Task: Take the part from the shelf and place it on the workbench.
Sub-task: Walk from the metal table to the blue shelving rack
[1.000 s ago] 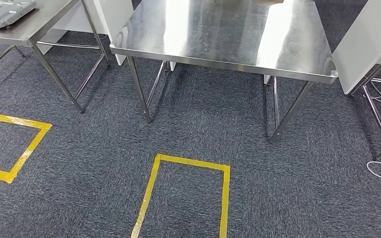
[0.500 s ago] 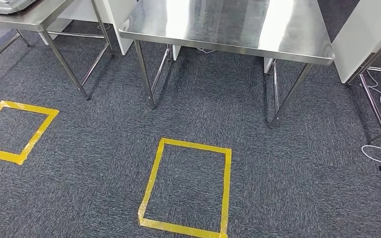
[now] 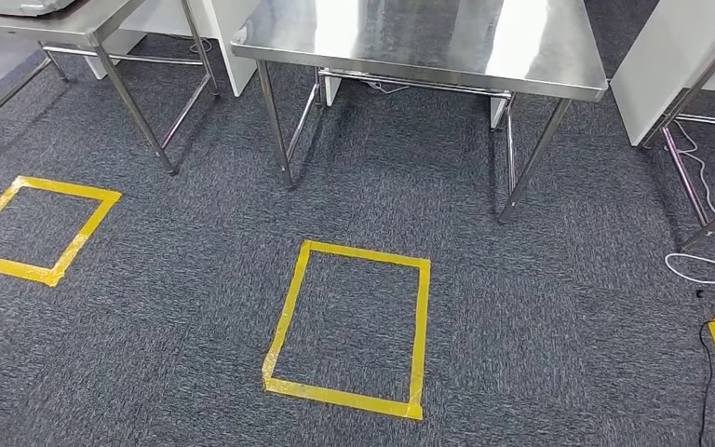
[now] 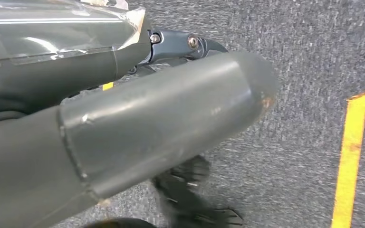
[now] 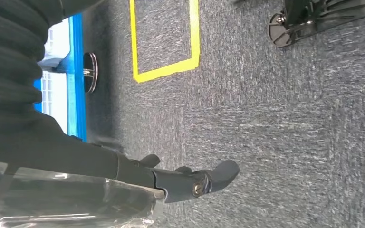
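My left robot hand (image 4: 138, 118) hangs over carpet, grip state unclear. My right robot hand (image 5: 190, 183) holds nothing, fingers loosely apart. Steel table (image 3: 410, 42) top centre of the head view; yellow tape square (image 3: 349, 326) below it. Part edge visible on the left table.

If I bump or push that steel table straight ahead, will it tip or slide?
Probably stiff and fairly heavy: the steel table looks like sheet metal on a braced frame. Its thin legs stand on carpet, so it would likely drag rather than glide. Its polished top looks slippery, so anything set there may skid.
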You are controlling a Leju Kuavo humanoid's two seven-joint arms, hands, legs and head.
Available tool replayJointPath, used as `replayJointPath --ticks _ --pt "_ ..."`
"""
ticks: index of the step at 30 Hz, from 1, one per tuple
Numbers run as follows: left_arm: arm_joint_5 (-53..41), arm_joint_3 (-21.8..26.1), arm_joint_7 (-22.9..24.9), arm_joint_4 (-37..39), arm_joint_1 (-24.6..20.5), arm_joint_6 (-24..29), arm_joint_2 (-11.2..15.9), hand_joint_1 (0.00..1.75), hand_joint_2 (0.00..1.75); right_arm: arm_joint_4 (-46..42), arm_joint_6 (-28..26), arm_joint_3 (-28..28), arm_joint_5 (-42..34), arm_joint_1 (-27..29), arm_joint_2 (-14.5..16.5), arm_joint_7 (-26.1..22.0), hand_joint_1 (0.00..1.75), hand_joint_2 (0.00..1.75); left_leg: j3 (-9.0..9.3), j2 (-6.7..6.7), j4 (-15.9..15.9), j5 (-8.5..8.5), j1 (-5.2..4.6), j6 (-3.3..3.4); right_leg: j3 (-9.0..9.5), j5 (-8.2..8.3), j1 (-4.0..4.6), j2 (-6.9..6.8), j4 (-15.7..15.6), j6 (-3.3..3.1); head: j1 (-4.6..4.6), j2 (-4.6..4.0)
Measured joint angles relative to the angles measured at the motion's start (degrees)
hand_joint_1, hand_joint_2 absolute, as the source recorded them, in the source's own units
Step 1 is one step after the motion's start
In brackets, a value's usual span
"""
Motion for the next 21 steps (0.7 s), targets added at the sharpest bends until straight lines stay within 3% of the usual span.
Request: replayJointPath --ticks 1,2,4,5,7,9,10,11,13,15,17,19,21 --pt "0.0 0.0 0.0 0.0 -0.1 0.0 0.0 0.00 0.00 0.0 0.0 0.0 0.0 0.0 0.0 -0.1 0.00 1.75 2.10 -0.05 -3.4 -1.36 -0.17 0.32 -0.50 0.51 0.05 -0.05 0.2 0.46 -0.01 0.00" --pt "0.0 0.0 -0.1 0.0 -0.2 0.0 0.0 0.00 0.00 0.0 0.0 0.0 -0.1 -0.1 0.0 -0.1 0.00 1.75 2.78 -0.06 -5.4 -2.02 -0.37 0.75 -0.90 1.03 0.07 -0.12 0.4 0.93 0.05 0.00" --pt "0.0 0.0 0.0 0.0 -0.2 0.0 -0.1 0.00 0.00 0.0 0.0 0.0 -0.2 -0.1 0.0 -0.2 0.00 1.75 1.97 0.15 -5.9 -1.77 -0.56 1.95 -2.01 1.17 0.07 -0.15 1.2 1.53 0.06 0.00" --pt "0.0 0.0 0.0 0.0 -0.1 0.0 -0.1 0.00 0.00 0.0 0.0 0.0 -0.3 0.0 0.0 -0.2 0.00 1.75 1.52 0.32 -6.0 -1.23 -0.66 2.61 -2.90 0.06 0.06 -0.06 2.9 1.38 0.17 0.00" --pt "0.1 0.0 0.1 0.0 0.1 0.1 -0.2 0.00 0.00 0.0 0.1 0.0 -0.3 0.1 0.0 -0.4 0.00 1.75 0.46 0.70 -6.0 -0.19 -1.01 3.49 -5.68 -4.04 -0.15 0.16 9.9 0.63 0.29 0.00" --pt "0.2 0.0 0.2 0.0 0.2 0.2 -0.1 0.00 0.00 0.0 0.3 0.0 -0.2 0.2 0.1 -0.5 0.00 1.75 -0.65 1.00 -5.9 0.66 -1.35 3.69 -7.75 -7.44 -0.23 0.27 17.1 0.44 0.34 0.00" --pt "0.2 0.0 0.2 0.0 0.3 0.2 -0.1 0.00 0.00 0.0 0.3 0.0 -0.2 0.2 0.1 -0.6 0.00 1.75 -1.15 1.15 -5.8 1.00 -1.47 3.69 -7.43 -8.03 -0.24 0.30 18.3 0.67 0.34 0.00" --pt "0.3 0.0 0.2 0.0 0.3 0.2 -0.2 0.00 0.00 0.0 0.4 0.0 -0.1 0.3 0.0 -0.6 0.00 1.75 -1.58 1.29 -5.6 1.23 -1.55 3.63 -5.70 -7.68 -0.24 0.30 16.7 1.04 0.33 0.00" --pt "0.3 0.0 0.2 0.0 0.3 0.3 -0.3 0.00 0.00 0.0 0.5 0.0 -0.1 0.3 -0.1 -0.7 0.00 1.75 -2.20 1.60 -5.0 1.46 -1.61 3.46 0.26 -5.99 -0.23 -0.01 8.2 1.60 0.36 0.00" --pt "0.3 0.0 0.2 0.0 0.3 0.4 -0.4 0.00 0.00 0.0 0.7 0.1 -0.1 0.1 -0.1 -0.7 0.00 1.75 -2.69 1.90 -4.4 1.54 -1.87 3.05 4.32 -5.01 0.03 -0.34 1.3 1.33 0.37 0.00" --pt "0.3 0.0 0.2 0.0 0.3 0.5 -0.4 0.00 0.00 0.0 0.8 0.1 -0.1 0.1 -0.1 -0.7 0.00 1.75 -3.03 2.15 -4.2 1.71 -2.12 2.51 4.53 -4.80 0.31 -0.18 0.2 0.65 0.30 0.00" --pt "0.3 0.0 0.2 0.0 0.2 0.5 -0.4 0.00 0.00 0.0 0.8 0.1 -0.2 0.3 0.0 -0.7 0.00 1.75 -3.37 1.94 -3.7 1.32 -1.99 1.94 4.27 -4.43 -0.15 0.17 0.1 0.05 0.28 0.00" --pt "0.3 0.0 0.2 0.0 0.3 0.5 -0.4 0.00 0.00 0.0 0.9 0.2 -0.2 0.3 0.0 -0.7 0.00 1.75 -5.15 1.02 0.1 -1.46 -1.71 1.28 4.20 -4.00 -0.57 0.39 0.0 -0.73 0.22 0.00"
